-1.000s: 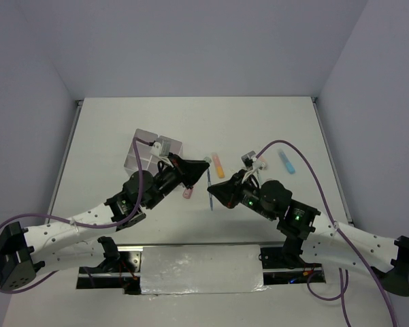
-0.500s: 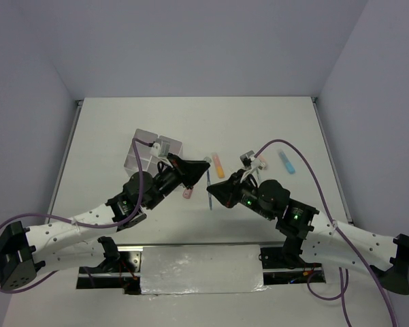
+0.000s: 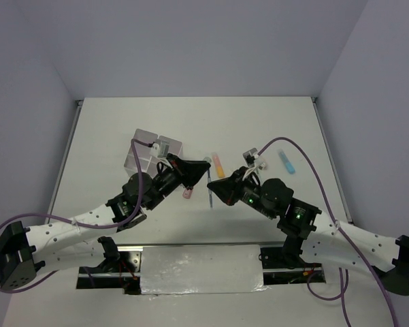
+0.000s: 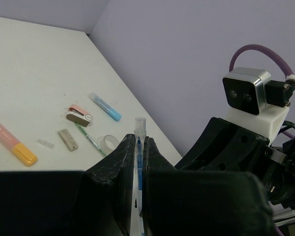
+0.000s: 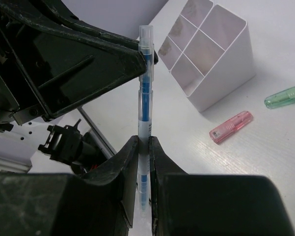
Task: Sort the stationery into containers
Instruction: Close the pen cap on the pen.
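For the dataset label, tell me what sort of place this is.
Probably a robot lab test cell: white table walled by bare lavender panels, left arm and right arm bolted at its edge.

Can see the lower end of the blue pen point(image 5: 145, 93), poking out past the fingers of the right claw point(image 5: 143, 141), and its other end, poking out past the left claw point(image 4: 138, 145). Far right of the right claw, cut by the frame edge: green marker point(image 5: 284, 96). Too small to read: print on the pink marker point(image 5: 230, 127) nearer that claw.
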`<state>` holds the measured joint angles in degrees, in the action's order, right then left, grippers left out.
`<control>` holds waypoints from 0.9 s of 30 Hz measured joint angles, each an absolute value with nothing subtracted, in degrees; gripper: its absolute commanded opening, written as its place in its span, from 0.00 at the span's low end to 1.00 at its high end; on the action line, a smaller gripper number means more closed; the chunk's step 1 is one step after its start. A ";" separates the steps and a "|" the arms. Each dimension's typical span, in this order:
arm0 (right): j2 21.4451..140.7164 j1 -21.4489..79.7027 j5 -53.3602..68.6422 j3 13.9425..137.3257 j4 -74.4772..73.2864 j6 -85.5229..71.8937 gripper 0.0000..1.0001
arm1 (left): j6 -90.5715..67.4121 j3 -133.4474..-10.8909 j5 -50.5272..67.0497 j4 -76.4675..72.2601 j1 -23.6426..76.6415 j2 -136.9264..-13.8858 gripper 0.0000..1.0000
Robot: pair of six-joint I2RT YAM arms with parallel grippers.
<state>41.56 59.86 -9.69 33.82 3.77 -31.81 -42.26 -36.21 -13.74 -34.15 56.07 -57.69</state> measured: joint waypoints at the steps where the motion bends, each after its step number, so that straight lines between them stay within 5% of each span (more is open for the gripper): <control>1: 41.39 59.88 -9.65 33.82 3.73 -31.81 0.00 | -42.24 -36.21 -13.76 -34.17 56.07 -57.65 0.00; 18: 41.60 60.34 -12.82 33.71 6.50 -26.28 0.00 | -43.70 -36.21 -11.68 -35.97 55.96 -57.98 0.01; 23: 41.71 60.49 -11.53 33.71 6.98 -22.63 0.00 | -43.24 -36.21 -11.68 -35.48 55.99 -57.41 0.22; 27: 42.68 60.49 -10.04 33.71 7.42 -20.86 0.00 | -41.60 -36.27 -11.73 -33.23 56.07 -56.12 0.24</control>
